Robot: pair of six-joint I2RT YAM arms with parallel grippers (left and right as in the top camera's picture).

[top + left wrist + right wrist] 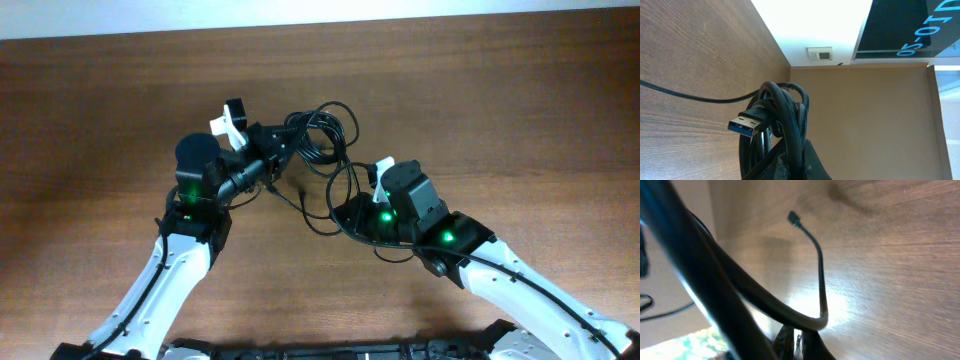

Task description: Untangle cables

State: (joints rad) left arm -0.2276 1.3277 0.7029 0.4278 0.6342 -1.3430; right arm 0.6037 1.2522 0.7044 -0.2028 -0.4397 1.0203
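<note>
- The cables are thin black cords, all looped over each other in a loose messy knot. It sits right between the two sets of fingers, well above the counter near the left ones.
- From the overhead, a couple of rounded loops stick out past the left fingers, on the far side from the arm. Longer strands trail down from the knot toward the right fingers.
- The left wrist cam shows the bundle up close: several glossy black turns stacked together, rising straight out of the finger tips.
- A USB plug with a silver shell and blue insert pokes out sideways from those turns, just beside the fingers.
- One single strand runs off from the bundle across the wood, away from the left fingers.
- The left fingers look clamped shut around the base of that bundle.
- On the right wrist cam, one cord comes out of the fingers, bends sharply, then heads away across the counter. It ends in a small plug well out ahead of them.
- A thicker-looking blurry strand crosses diagonally right in front of that lens, too close to make out.
- The right fingers appear pinched on the cord at that bend.
</note>
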